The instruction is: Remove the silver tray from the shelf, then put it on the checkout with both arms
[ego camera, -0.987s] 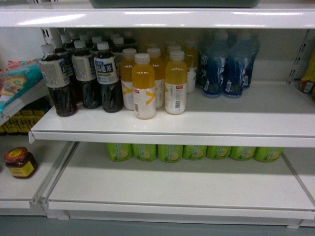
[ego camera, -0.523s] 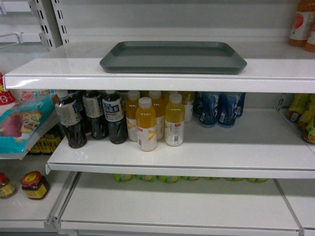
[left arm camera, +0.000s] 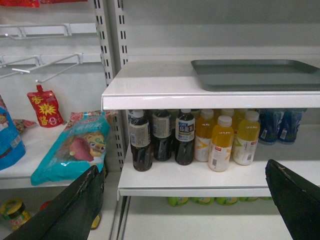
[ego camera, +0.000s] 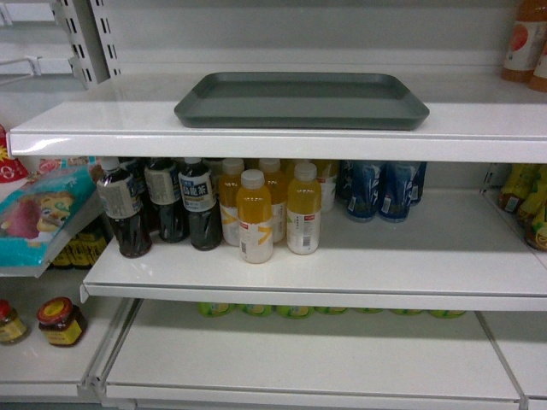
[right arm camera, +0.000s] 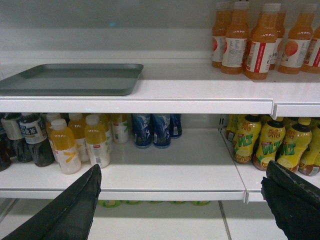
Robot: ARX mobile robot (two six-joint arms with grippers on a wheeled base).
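Store shelving, seen head-on and from each wrist. The tray (ego camera: 301,99) lies flat on the top shelf (ego camera: 273,130), roughly centred, its front rim just behind the shelf's front lip; nothing touches it. In the left wrist view the tray (left arm camera: 257,74) sits toward the right end of the shelf (left arm camera: 150,95); in the right wrist view the tray (right arm camera: 72,78) lies at the left, well apart from the orange bottles (right arm camera: 260,40) standing at the far right of the same level.

On the board below stand dark bottles (ego camera: 158,203), yellow bottles (ego camera: 273,209) and blue bottles (ego camera: 380,188), grouped left to right. Green items (ego camera: 295,310) show under that board. A teal packet (ego camera: 38,213) lies on a side board at left, with jars (ego camera: 60,320) beneath it.

Neither arm appears in the head view. The left gripper (left arm camera: 185,200) has its jaws released, spread wide, one finger at each lower corner of its view, both below shelf level and clear of the tray. The right gripper (right arm camera: 185,200) likewise has its jaws spread wide and holds nothing. Yellow-green bottles (right arm camera: 272,145) stand on the board behind its right finger.
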